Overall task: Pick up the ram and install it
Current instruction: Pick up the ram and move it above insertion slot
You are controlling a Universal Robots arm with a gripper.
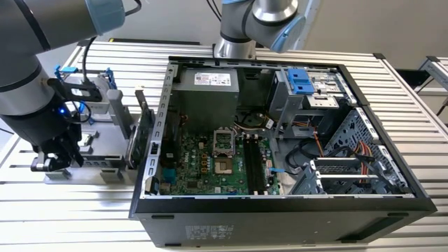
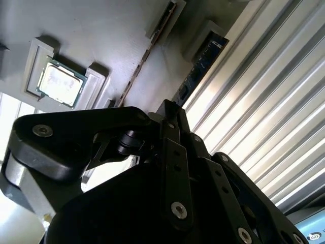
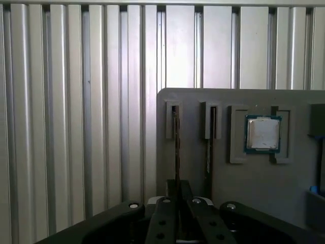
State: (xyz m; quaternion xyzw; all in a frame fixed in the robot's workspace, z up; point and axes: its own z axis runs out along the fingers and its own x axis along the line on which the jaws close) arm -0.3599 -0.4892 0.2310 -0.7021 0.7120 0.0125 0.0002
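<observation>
The ram (image 3: 176, 142) is held on its edge in the pincer, lifted out of the outermost slot of the grey holder (image 3: 284, 193), the slot that is nearest to the holder's border and to the ribbed table (image 3: 76, 127). Its long axis runs straight through the pincer (image 3: 178, 184). In the first wrist view you therefore see it as one thin line that ends just where the pincer begins, so the pincer is in line with the stick, at its middle, and not beside it. The pincer is already clamped on the ram. A second thin stick (image 3: 209, 142) stands parallel in the neighbouring slot, just beside the ram, and this is the closest thing you could confuse or brush. The processor chip (image 3: 262, 133) lies flat further along the holder, well clear of the pincer line. In the exterior view the holder sits at the exterior view's left of the open computer case (image 1: 280, 210). The upright green card (image 1: 145, 137) and the case wall stand between the holder and the motherboard (image 1: 203, 168). The long black slots (image 1: 252, 163) are well apart from the ram.
</observation>
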